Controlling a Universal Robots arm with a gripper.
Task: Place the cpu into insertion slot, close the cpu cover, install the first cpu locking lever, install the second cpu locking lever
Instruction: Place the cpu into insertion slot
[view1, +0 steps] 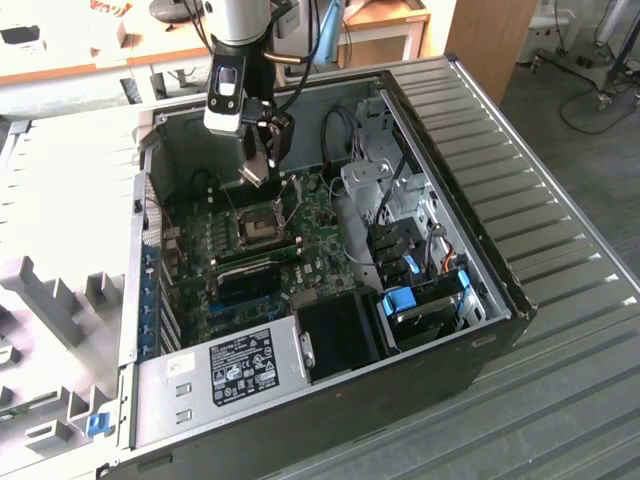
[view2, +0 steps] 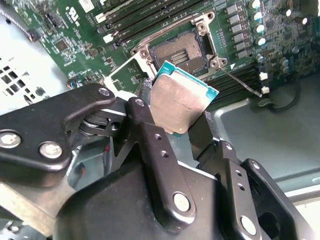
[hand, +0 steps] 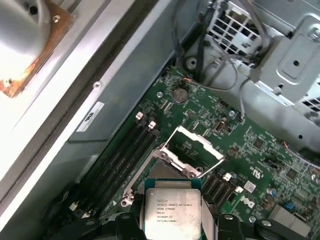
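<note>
Black fingers (view2: 150, 140) of the gripper (view2: 175, 106) clamp the cpu (view2: 184, 97) by its edges above the open insertion slot (view2: 180, 50), cpu cover (hand: 200, 143) raised.

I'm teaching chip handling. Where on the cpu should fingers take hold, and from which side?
Probably by two opposite thin edges of the cpu, coming from its metal-top side: a thin flat square offers no other purchase. The fingers clamp it that way now.
</note>
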